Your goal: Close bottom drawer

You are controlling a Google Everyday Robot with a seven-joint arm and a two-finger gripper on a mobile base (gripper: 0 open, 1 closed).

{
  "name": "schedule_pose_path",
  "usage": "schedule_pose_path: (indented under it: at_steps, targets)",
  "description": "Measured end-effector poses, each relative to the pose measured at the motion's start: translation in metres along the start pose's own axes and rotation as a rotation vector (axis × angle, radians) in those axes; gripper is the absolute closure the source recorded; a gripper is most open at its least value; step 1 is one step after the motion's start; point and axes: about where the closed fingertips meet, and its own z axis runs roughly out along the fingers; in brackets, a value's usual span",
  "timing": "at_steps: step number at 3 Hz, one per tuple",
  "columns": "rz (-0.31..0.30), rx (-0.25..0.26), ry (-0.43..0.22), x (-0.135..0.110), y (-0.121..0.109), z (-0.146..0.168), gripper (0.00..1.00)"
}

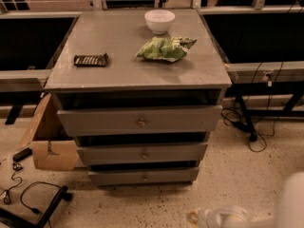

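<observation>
The bottom drawer [144,177] is the lowest and slimmest of three grey drawer fronts on the cabinet, with a small round knob at its centre. A dark gap shows above its front, and its inside is not visible. The mid-sized drawer [142,153] and the widest drawer [140,121] sit above it. My white arm [289,203] fills the bottom right corner. My gripper [216,217] is a blurred pale shape low on the floor side, right of and below the bottom drawer, apart from it.
On the cabinet top [118,75] lie a white bowl [159,20], a green chip bag [165,48] and a dark snack bar [90,60]. A cardboard box [50,141] stands at the left. Cables [251,132] run at the right. A black chair base [45,208] is at bottom left.
</observation>
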Motion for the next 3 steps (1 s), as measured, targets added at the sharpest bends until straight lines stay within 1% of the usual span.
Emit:
schedule_pose_path:
  at_steps: [1,2,3]
  targets:
    - [-0.011,0.105,0.009,-0.006,-0.012,-0.075,1.0]
    - [-0.122,0.213,0.051,-0.03,-0.069,-0.157,1.0]
    - [-0.234,0.258,0.087,-0.058,-0.119,-0.2,1.0]
